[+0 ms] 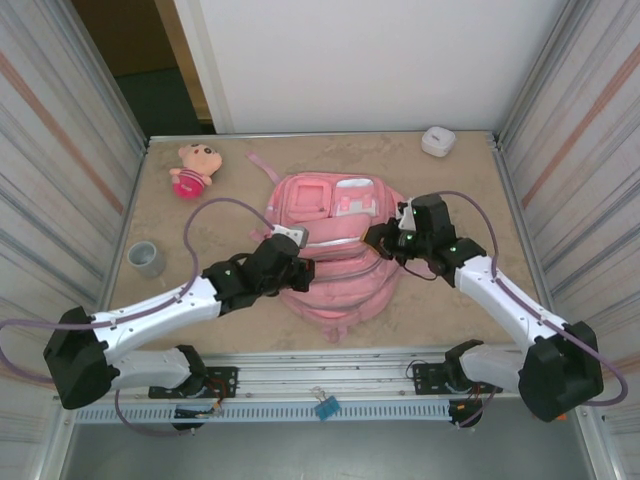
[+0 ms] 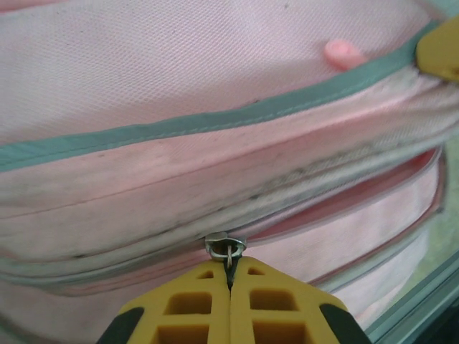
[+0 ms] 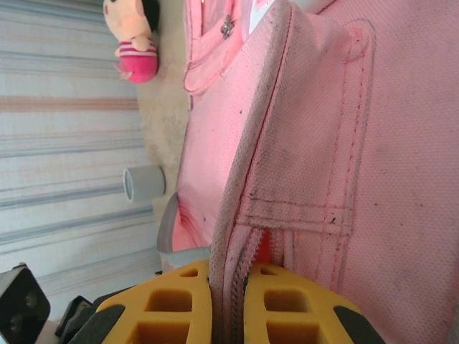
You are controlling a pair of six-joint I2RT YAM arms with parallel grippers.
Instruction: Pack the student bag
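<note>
The left pincer (image 2: pixel 229 278) is clamped shut on the metal zip pull (image 2: pixel 226 249) of the student bag (image 1: pixel 340 285). The right pincer (image 3: pixel 228 290) pinches the bag's zip edge between its yellow fingers. The bag lies flat in the middle of the bench (image 1: pixel 460 190), between both arms. A plush doll (image 1: pixel 193 168) sits at the far left corner, and a grey cylinder (image 1: pixel 146 259) stands near the left edge.

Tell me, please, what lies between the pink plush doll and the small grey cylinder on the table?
Bare beige tabletop lies between the pink plush doll and the small grey cylinder, as the top view shows.
</note>
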